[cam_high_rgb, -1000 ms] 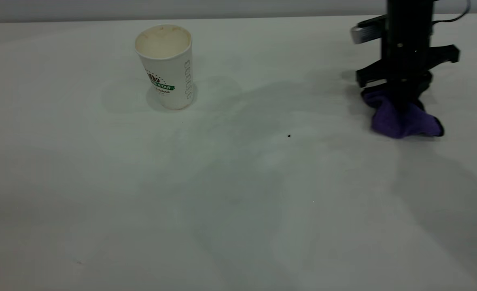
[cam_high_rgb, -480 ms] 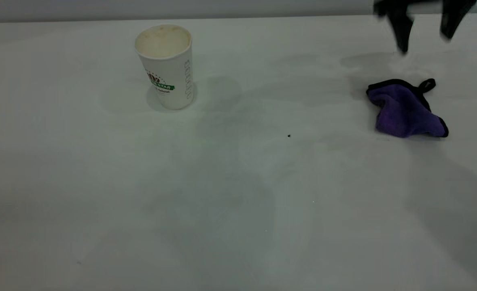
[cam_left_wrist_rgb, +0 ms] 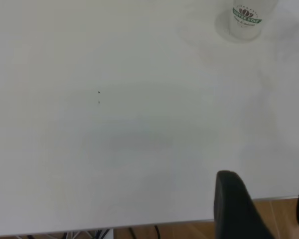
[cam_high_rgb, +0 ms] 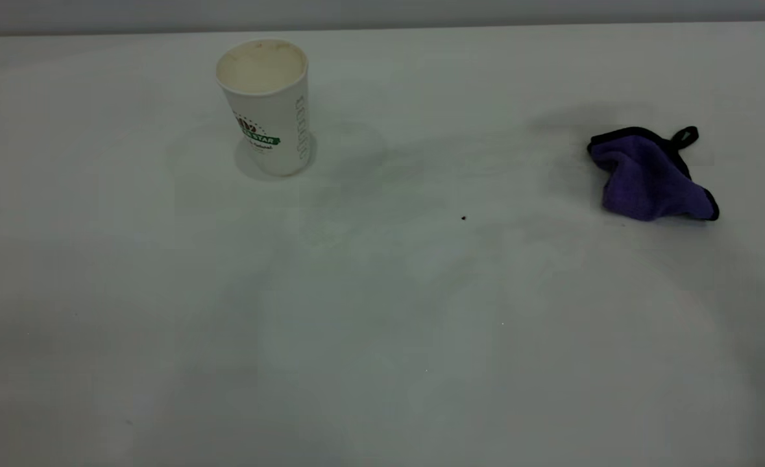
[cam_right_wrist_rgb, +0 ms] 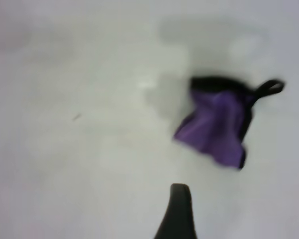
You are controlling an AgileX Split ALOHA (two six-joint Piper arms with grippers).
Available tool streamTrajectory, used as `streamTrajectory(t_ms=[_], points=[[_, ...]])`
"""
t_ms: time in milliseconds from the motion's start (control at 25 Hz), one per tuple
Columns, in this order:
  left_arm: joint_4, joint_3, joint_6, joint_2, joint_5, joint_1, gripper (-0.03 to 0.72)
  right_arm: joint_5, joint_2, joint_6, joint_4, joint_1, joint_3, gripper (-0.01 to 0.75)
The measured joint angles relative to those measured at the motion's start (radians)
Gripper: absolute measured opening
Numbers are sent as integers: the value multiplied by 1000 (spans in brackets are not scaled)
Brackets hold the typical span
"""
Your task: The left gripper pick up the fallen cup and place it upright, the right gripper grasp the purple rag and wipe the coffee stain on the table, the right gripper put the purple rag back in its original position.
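Note:
The cup (cam_high_rgb: 265, 107) stands upright at the back left of the table (cam_high_rgb: 382, 324); it also shows in the left wrist view (cam_left_wrist_rgb: 246, 17). The purple rag (cam_high_rgb: 648, 175) lies crumpled at the back right, free of any gripper, and shows in the right wrist view (cam_right_wrist_rgb: 217, 124). No coffee stain shows on the table. My left gripper (cam_left_wrist_rgb: 266, 199) is open and empty over the table's edge, far from the cup. Of my right gripper only one dark finger (cam_right_wrist_rgb: 178, 211) shows, above the table and short of the rag, holding nothing. Neither gripper is in the exterior view.
A tiny black speck (cam_high_rgb: 463, 218) lies mid-table between the cup and the rag. Wooden floor (cam_left_wrist_rgb: 189, 231) shows past the table's edge in the left wrist view.
My right gripper let go of the purple rag, rose and left the exterior view. The rag stays where it was set down. The cup has not moved.

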Motion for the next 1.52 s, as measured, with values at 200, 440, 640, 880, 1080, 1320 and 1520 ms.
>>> streamTrajectory(t_ms=[200, 440, 640, 880, 1080, 1320, 1520], points=[[0, 0, 0, 0, 0, 0, 372, 10, -268, -52, 59, 1, 208, 724], [0, 0, 0, 0, 0, 0, 372, 11, -490, -53, 48, 1, 444, 721], [0, 0, 0, 0, 0, 0, 372, 12, -659, -52, 44, 1, 643, 720], [0, 0, 0, 0, 0, 0, 372, 11, -869, -20, 44, 1, 878, 711], [0, 0, 0, 0, 0, 0, 372, 0, -1124, 18, 33, -6, 1086, 703], [0, 0, 0, 0, 0, 0, 372, -5, -1447, 22, -7, -79, 1233, 688], [0, 0, 0, 0, 0, 0, 372, -18, -1602, 30, -36, -141, 1261, 670]])
